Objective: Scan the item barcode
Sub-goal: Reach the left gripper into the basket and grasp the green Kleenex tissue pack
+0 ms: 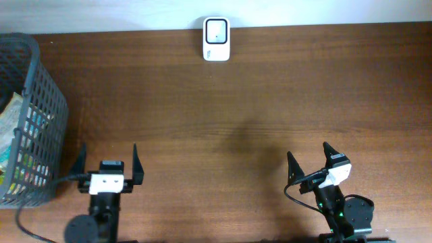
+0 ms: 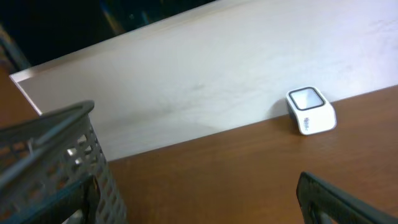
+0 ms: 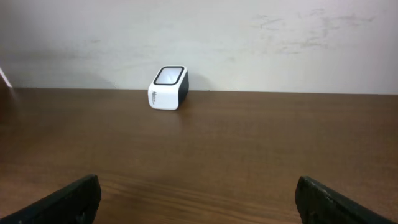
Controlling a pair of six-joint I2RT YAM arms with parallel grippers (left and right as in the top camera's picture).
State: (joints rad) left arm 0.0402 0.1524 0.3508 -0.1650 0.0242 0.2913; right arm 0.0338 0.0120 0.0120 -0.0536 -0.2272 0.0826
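Scanner [image 1: 216,39], white with a dark window on top, at the far edge of the table [image 1: 236,101], hard against the pale wall [image 3: 249,37], well apart from both arms.

Left gripper [image 1: 108,152]: high over the front edge, pointing straight at the far wall, jaws spread wide, nothing between them. Stands near the grey mesh basket [image 1: 47,81] at the table's left end. Colourful packets [image 1: 10,135] inside the basket, no barcode legible.

Right gripper [image 1: 308,154]: lower, near the front edge, angled slightly to its left, roughly toward the scanner. Jaws likewise wide apart and empty.

From the right wrist: scanner ahead and a little left, only bare wood between it and the fingertips. From the left wrist: basket close on the left, scanner far off to the right.
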